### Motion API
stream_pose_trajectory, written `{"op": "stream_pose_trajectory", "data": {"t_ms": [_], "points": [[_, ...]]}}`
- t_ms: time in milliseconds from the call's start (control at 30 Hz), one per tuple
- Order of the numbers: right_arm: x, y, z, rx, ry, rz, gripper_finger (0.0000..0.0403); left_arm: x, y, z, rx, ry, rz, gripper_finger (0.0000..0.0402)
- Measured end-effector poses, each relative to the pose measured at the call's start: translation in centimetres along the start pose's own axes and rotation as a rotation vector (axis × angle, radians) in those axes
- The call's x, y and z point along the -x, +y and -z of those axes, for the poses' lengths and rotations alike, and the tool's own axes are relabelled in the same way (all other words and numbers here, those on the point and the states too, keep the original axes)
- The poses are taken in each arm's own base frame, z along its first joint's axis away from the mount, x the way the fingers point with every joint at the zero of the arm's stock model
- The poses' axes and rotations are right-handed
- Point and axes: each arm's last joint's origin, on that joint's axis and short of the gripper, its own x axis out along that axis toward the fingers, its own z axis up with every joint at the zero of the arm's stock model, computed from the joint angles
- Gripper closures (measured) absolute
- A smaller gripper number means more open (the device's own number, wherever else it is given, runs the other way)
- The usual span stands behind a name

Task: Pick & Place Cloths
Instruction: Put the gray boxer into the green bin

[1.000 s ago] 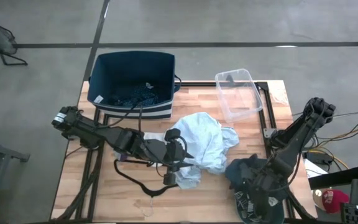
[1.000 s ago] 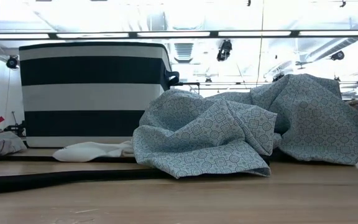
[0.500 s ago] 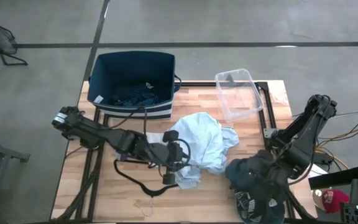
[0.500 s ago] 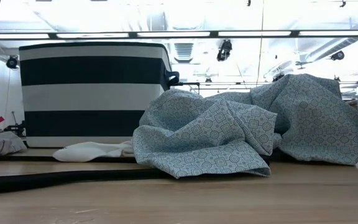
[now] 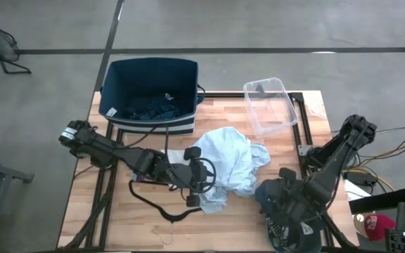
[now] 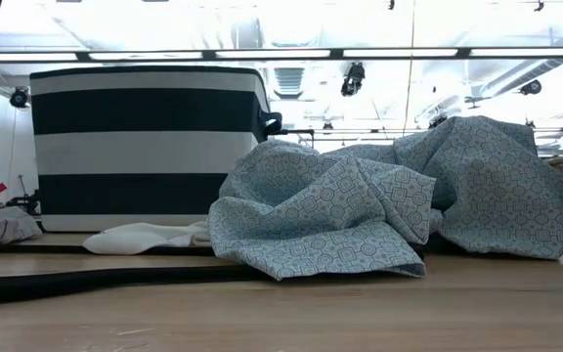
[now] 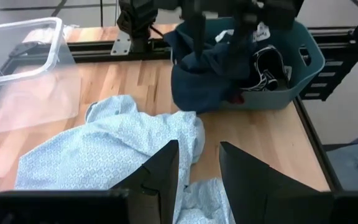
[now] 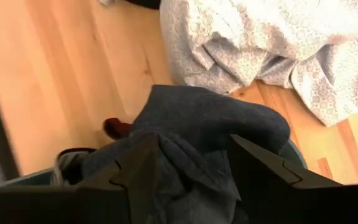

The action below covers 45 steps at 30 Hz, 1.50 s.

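The pale-blue shirt (image 5: 232, 160) lies crumpled mid-table, also in the low view (image 6: 379, 200). My left gripper (image 5: 201, 184) is part open well above the shirt's near-left part (image 7: 104, 143), fingers apart. My right gripper (image 5: 287, 188) is part open around a dark teal cloth (image 5: 273, 195) above a teal basket (image 7: 309, 59) at the near-right corner. A maroon piece (image 8: 114, 127) and a black-and-white piece (image 7: 266, 62) lie in that basket. A navy dotted piece (image 5: 150, 107) lies in the striped bin (image 5: 114, 74). My right gripper has a bunched fold of the dark teal cloth (image 8: 197, 155) between its two parted fingers, coming from above and pointing down. The cloth lies heaped below the fingers (image 7: 210, 62), and its lower part drapes into the teal basket.
A clear plastic tub (image 5: 269, 105) stands at the far right. A thin black wire hanger (image 5: 162, 209) lies near the near-left edge under my left arm. A small white piece (image 6: 145, 236) lies in front of the striped bin (image 6: 145, 147). Bare wood shows along the near edge.
My right gripper has opened wider and moved a little toward the table's left. My left gripper has hardly moved over the shirt. The shirt has stayed where it was.
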Motion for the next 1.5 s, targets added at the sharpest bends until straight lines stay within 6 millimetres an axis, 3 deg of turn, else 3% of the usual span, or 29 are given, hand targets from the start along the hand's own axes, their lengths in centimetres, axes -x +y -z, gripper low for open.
{"op": "stream_pose_trajectory", "data": {"t_ms": [233, 367, 467, 700, 1200, 1500], "points": [[-3.2, 1.6, 0.5, 0.031, 0.133, 0.09, 0.0205, 0.0, 0.0, -0.1, 0.002, -0.006, 0.001, 0.028], [-4.6, 2.1, 0.9, 0.064, 0.195, 0.127, 0.0221, 0.0, 0.0, -0.1, 0.003, -0.01, 0.002, 0.028], [-5.1, 2.4, 1.0, 0.074, 0.234, 0.149, 0.0257, 0.0, 0.0, -0.2, 0.006, -0.016, 0.003, 0.028], [-5.8, 2.2, 1.4, 0.113, 0.28, 0.169, 0.0382, 0.0, 0.0, -0.2, 0.007, -0.019, 0.004, 0.028], [-9.2, 0.2, 3.7, 0.03, 0.469, 0.155, 0.0392, 0.0, 0.0, -0.2, 0.009, -0.018, 0.004, 0.028], [-9.0, 0.3, 3.3, 0.053, 0.467, 0.122, 0.039, 0.0, 0.0, -0.2, 0.021, -0.017, 0.004, 0.028]]}}
